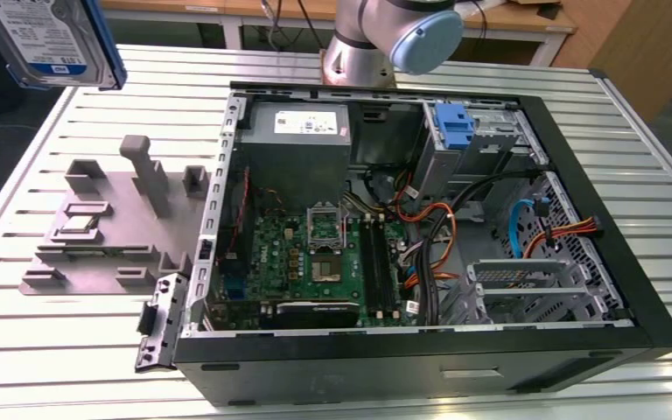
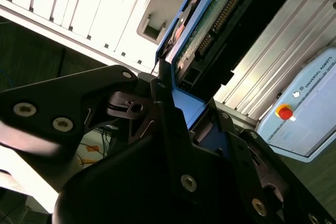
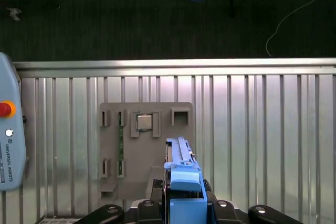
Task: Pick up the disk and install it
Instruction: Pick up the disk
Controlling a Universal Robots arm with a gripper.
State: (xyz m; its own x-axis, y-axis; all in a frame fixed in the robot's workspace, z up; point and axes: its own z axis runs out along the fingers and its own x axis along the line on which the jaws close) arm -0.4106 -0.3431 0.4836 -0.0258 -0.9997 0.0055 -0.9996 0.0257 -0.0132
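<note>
the pick-up looks done: the end effector [image 2: 191,111] is clenched on the blue carrier of the disk [image 1: 50,39], which hangs high above the counter [image 1: 80,350], clear of the grey fixture [image 1: 102,227] and well apart from the open computer case [image 1: 430,350]. installing is not yet done. the disk stands on edge, its long axis roughly vertical, in line with the end effector, label face toward the exterior camera.

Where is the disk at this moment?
The disk is at the upper edge of the exterior view's left. The gripper holds it in the air over the table, near the grey holder.
</note>
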